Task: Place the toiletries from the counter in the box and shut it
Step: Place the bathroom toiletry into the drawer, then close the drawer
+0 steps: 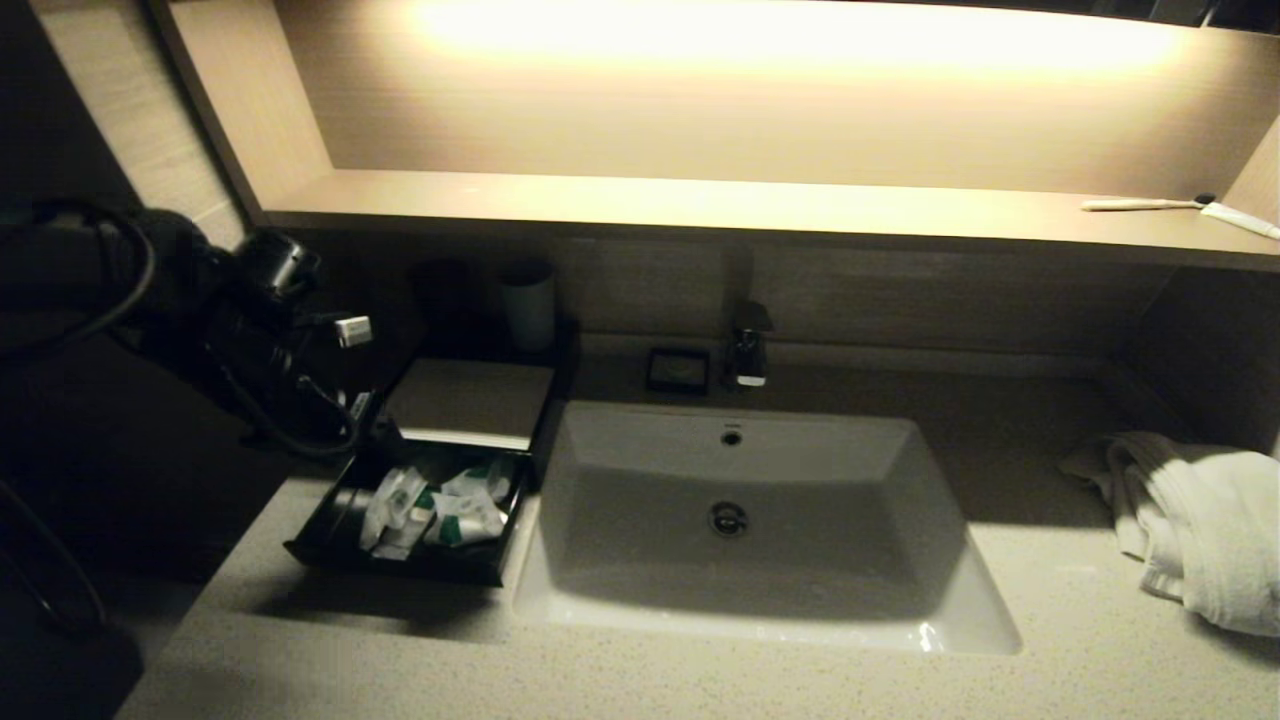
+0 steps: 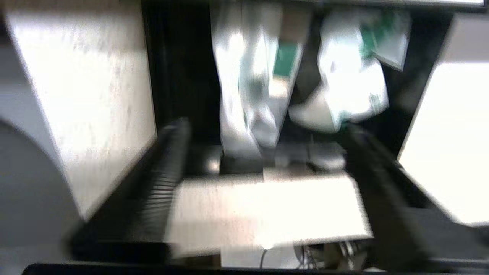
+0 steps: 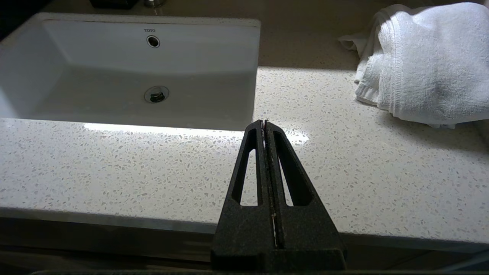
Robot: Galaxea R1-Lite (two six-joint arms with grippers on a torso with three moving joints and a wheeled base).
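The black box stands on the counter (image 1: 700, 680) left of the basin, its cream top panel (image 1: 470, 400) at the back and its drawer (image 1: 400, 565) slid out toward me. Several wrapped white sachets with green marks (image 1: 440, 505) lie in the drawer, also blurred in the left wrist view (image 2: 344, 88). I see no sachets loose on the counter. My left gripper (image 1: 345, 415) hangs raised by the box's left side. In its wrist view (image 2: 265, 126) the two black fingers stand wide apart and empty above the drawer's front. My right gripper (image 3: 264, 122) is shut and empty over the counter's front edge.
A white basin (image 1: 740, 610) fills the middle, with a faucet (image 1: 748, 350) and a small black dish (image 1: 678, 370) behind it. A pale cup (image 1: 528, 305) stands behind the box. A white towel (image 1: 1200, 520) lies at the right. A toothbrush (image 1: 1140, 204) and a tube (image 1: 1240, 220) lie on the lit shelf.
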